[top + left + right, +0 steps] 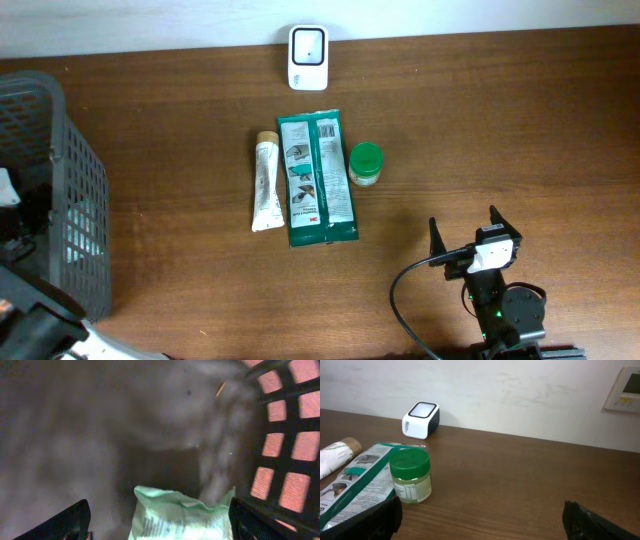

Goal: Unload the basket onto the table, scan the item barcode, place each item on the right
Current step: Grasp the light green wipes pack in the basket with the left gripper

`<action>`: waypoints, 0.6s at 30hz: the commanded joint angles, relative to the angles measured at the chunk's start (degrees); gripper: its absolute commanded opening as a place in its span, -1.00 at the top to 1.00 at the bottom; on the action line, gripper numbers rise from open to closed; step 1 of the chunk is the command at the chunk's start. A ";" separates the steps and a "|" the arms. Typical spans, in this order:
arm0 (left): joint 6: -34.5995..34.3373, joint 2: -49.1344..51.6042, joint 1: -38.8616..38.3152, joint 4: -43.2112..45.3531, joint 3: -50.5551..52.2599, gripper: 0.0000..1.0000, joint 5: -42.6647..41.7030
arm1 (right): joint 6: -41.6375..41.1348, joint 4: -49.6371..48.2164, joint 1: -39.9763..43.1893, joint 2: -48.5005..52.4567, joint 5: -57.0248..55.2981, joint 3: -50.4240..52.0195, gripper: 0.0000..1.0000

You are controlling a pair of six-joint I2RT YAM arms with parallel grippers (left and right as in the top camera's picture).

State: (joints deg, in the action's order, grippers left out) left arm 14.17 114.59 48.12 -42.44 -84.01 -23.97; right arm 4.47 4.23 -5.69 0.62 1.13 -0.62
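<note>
Packet (180, 517) loose in basket (289, 445), near wall; left gripper (160, 512) released, right gripper (466, 224) released.

Grey basket (90, 215), wood table (500, 120), white wall (520, 395) w/ poss. thermostat (623, 390)

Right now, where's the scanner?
Overhead view: the scanner stands top centre by the wall, just beyond the green packet.
</note>
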 commanded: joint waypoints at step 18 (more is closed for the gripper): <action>-4.72 0.37 -0.96 -15.23 -19.65 1.00 -1.73 | -0.48 0.26 -0.35 -0.42 0.35 0.31 -0.97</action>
State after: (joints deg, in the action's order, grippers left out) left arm 14.02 118.61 46.74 -55.46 -94.59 -25.26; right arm 4.47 4.23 -5.69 0.60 1.13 -0.62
